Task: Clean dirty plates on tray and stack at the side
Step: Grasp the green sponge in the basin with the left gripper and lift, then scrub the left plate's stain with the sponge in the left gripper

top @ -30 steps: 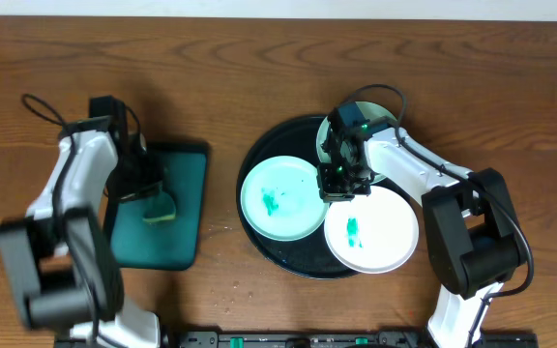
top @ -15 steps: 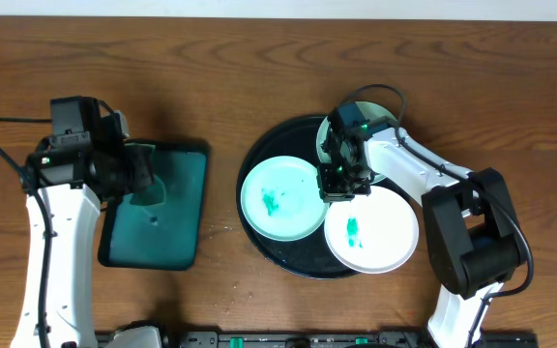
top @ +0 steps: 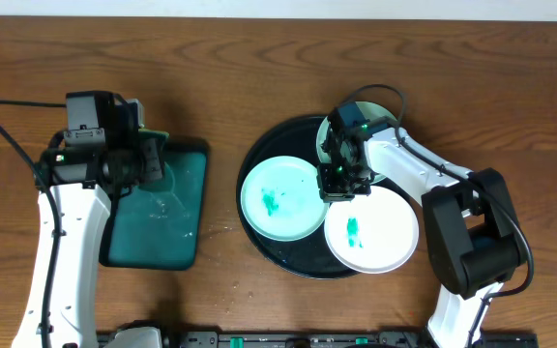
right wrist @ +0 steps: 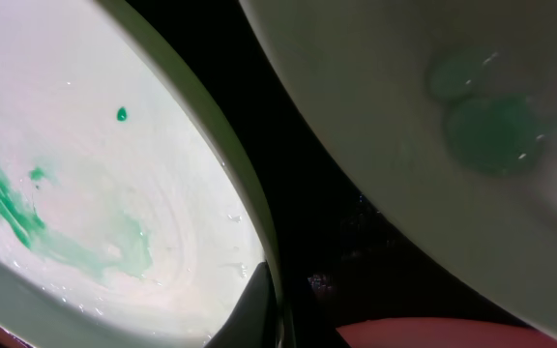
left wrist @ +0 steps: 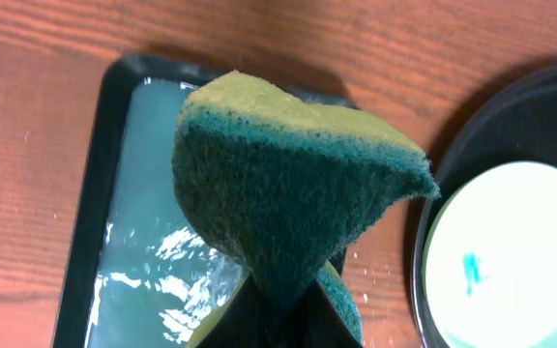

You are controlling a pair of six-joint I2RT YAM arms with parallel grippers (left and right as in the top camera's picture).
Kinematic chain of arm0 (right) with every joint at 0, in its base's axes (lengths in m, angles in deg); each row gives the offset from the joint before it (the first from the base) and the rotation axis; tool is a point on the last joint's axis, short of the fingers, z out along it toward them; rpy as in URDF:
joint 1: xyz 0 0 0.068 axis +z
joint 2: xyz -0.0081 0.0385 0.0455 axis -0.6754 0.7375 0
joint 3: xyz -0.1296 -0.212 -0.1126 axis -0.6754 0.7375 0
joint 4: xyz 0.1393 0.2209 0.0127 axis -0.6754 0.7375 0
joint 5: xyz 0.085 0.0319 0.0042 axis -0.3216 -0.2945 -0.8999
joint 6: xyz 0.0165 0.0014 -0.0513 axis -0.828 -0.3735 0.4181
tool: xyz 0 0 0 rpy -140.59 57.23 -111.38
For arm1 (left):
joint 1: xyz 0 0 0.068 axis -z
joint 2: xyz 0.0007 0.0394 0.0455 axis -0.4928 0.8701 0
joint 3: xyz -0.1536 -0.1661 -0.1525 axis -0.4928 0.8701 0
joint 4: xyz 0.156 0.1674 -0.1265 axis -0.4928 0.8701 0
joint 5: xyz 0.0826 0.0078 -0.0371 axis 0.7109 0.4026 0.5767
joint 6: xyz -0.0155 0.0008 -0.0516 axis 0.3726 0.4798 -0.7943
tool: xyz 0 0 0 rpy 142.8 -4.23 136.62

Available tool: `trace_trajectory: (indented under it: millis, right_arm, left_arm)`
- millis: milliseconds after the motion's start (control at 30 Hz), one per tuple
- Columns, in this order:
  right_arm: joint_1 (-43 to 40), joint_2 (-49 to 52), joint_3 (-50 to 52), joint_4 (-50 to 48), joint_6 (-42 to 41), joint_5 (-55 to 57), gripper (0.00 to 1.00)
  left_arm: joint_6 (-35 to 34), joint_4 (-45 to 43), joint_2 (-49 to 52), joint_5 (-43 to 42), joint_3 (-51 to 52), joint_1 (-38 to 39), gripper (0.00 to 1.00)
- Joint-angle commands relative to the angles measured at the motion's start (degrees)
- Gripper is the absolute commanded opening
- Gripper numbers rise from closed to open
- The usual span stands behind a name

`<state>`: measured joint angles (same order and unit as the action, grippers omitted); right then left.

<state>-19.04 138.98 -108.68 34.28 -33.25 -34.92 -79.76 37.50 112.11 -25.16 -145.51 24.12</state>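
The black tray [top: 303,259] holds three plates. A mint-green plate [top: 278,198] with teal smears lies at its left, a white plate [top: 380,237] with a teal smear at the front right, and a second mint plate [top: 375,113] at the back, mostly under my right arm. My right gripper [top: 341,184] is shut on the right rim of the smeared mint plate [right wrist: 85,193]; one finger [right wrist: 259,309] lies inside the rim. My left gripper [top: 150,159] is shut on a green-and-yellow sponge [left wrist: 288,184], held above the teal tray.
The teal rectangular tray [top: 177,237] at the left holds rippling water [left wrist: 133,251]. The black tray's rim [left wrist: 472,126] and the smeared plate [left wrist: 511,251] show at the right of the left wrist view. Bare wooden table lies between the two trays.
My left gripper has lifted the sponge out of the teal tray's water and raised it above the tray's far right side. The right arm and the plates have not moved.
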Motion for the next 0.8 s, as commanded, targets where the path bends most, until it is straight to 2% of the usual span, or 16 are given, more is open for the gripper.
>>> trace_trajectory:
  millis: [0,100,233,333,500,633,767]
  right_arm:
    - [-1.3,1.7,1.8,0.7,0.9,6.0,0.01]
    - [-1.3,1.7,1.8,0.7,0.9,6.0,0.01]
    - [-1.3,1.7,1.8,0.7,0.6,6.0,0.01]
    - [-1.3,1.7,1.8,0.5,0.4,6.0,0.01]
    - [-1.3,1.7,1.8,-0.3,-0.1,6.1,0.01]
    - [-1.3,1.7,1.8,-2.1,-1.6,6.2,0.01]
    - [-1.3,1.7,1.8,-3.0,-1.8,6.2,0.01]
  left_arm:
    - [1.1,-0.8,0.0,0.8,-0.4,0.1,0.07]
    - [-2.8,0.9,1.1,4.0,-0.4,0.1,0.07]
    - [-7.2,6.5,5.7,3.9,-0.4,0.0,0.07]
    - [-6.1,9.2,10.9,0.0,-0.4,0.0,0.07]
    - [-1.9,7.3,13.7,-11.0,-0.4,2.1,0.07]
    - [-1.9,6.3,13.4,-16.1,-0.6,7.3,0.07]
    - [-4.5,4.9,13.5,-16.2,-0.6,14.3,0.07]
